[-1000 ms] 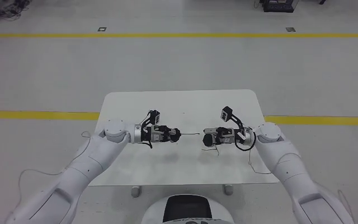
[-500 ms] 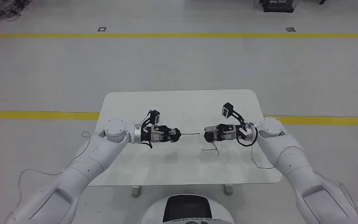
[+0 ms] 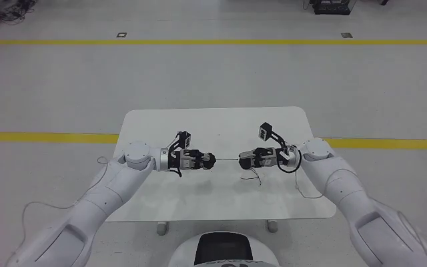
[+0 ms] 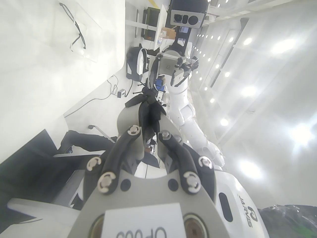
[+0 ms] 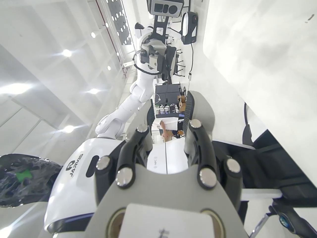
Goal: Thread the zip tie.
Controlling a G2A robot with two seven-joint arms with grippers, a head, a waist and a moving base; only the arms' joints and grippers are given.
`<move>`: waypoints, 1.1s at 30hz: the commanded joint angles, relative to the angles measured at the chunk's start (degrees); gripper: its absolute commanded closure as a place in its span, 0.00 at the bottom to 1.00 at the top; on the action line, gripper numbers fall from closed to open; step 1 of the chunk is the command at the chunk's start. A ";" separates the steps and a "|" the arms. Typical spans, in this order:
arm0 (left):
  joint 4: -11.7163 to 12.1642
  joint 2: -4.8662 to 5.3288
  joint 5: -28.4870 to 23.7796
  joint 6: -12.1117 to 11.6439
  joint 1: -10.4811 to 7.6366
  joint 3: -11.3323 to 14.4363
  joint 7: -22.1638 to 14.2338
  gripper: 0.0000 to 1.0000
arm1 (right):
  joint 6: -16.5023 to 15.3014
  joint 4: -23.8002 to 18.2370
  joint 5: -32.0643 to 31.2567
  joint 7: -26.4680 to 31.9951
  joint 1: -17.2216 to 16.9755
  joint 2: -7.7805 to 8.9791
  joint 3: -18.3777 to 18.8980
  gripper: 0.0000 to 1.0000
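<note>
Your left tool is clamped on the zip tie above the worktop. The tie's long axis runs straight out from that tool to the right tool, which stands open at the free tip.

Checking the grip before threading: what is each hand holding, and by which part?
Left hand pinches the zip tie at one end; right hand is open, gripping nothing.

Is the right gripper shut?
No, the right gripper is open, with a clear gap between its fingers in the right wrist view.
</note>
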 commanded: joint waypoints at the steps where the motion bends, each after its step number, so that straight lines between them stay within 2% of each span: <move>1: 0.00 0.00 0.00 0.00 0.00 0.00 0.00 1.00 | -0.27 0.54 0.49 0.00 0.42 -0.22 -0.62 0.76; 16: 0.00 0.00 0.00 0.00 0.00 0.00 0.00 1.00 | -2.08 3.99 2.50 0.00 2.76 -1.84 -3.89 0.84; 28: 0.00 0.00 0.00 0.00 0.00 0.00 0.00 1.00 | -2.69 4.80 3.37 0.00 3.32 -2.19 -4.97 0.84; 33: 0.00 0.00 0.00 0.00 0.00 0.00 0.00 1.00 | -2.69 4.67 3.68 0.00 3.41 -2.19 -5.35 0.88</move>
